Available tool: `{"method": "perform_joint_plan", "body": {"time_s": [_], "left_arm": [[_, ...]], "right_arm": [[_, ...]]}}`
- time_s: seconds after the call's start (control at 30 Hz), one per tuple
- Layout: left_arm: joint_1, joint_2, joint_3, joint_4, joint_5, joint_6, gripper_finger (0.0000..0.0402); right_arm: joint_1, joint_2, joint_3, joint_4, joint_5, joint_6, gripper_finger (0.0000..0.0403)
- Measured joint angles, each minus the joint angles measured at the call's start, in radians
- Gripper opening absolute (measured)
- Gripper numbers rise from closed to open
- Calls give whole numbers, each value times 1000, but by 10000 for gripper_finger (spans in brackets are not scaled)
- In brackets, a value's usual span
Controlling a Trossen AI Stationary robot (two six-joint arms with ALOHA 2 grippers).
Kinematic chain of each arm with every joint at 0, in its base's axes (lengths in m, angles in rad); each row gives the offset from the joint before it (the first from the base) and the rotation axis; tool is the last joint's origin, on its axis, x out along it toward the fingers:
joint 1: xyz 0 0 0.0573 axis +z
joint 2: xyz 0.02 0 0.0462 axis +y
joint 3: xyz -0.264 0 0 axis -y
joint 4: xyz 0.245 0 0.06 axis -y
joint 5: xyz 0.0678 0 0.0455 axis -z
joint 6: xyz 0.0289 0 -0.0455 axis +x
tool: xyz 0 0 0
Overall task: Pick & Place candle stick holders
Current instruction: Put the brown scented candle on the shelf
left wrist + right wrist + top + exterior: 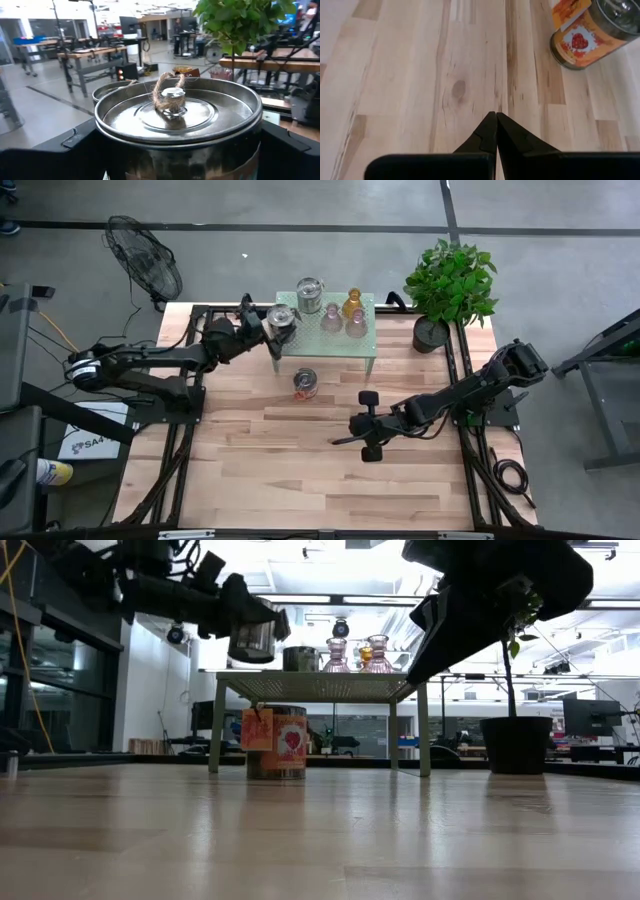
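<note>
Gripping a silver holder [281,318] at the mint-green stand's [362,344] nine o'clock edge, the left end effector [272,328] held it aloft, fingers spread around it. Four holders stood on top; one labelled tin [305,383] remained on the table [250,450] at six o'clock. The right end effector [340,440] waited, pressed together

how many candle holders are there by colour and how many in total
silver metal: 3
pinkish glass: 2
amber glass: 1
total: 6
</note>
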Motion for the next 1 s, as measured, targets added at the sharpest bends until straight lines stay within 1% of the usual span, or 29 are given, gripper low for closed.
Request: {"method": "perform_joint_plan", "body": {"time_s": [0.1,0.2,0.33,0.4,0.53,0.67,0.87,1.0], "left_arm": [[39,26,-2,23,64,-9,356],[73,76,-2,79,127,-13,356],[115,151,-2,141,179,-13,356],[138,169,-2,169,201,-11,356],[173,194,-1,200,234,-5,356],[181,222,-1,234,274,-12,356],[181,266,1,261,304,-1,358],[181,288,1,289,300,2,366]], "right_arm": [[0,0,0,24,0,-17,0],[-2,0,0,52,0,-34,0],[-5,0,0,60,0,-34,0],[-5,0,0,60,-1,-33,0],[-5,0,0,59,-3,-26,0],[-6,0,0,67,9,-26,0],[-19,0,0,87,3,-33,0],[-27,0,-1,88,0,-33,0]]}}
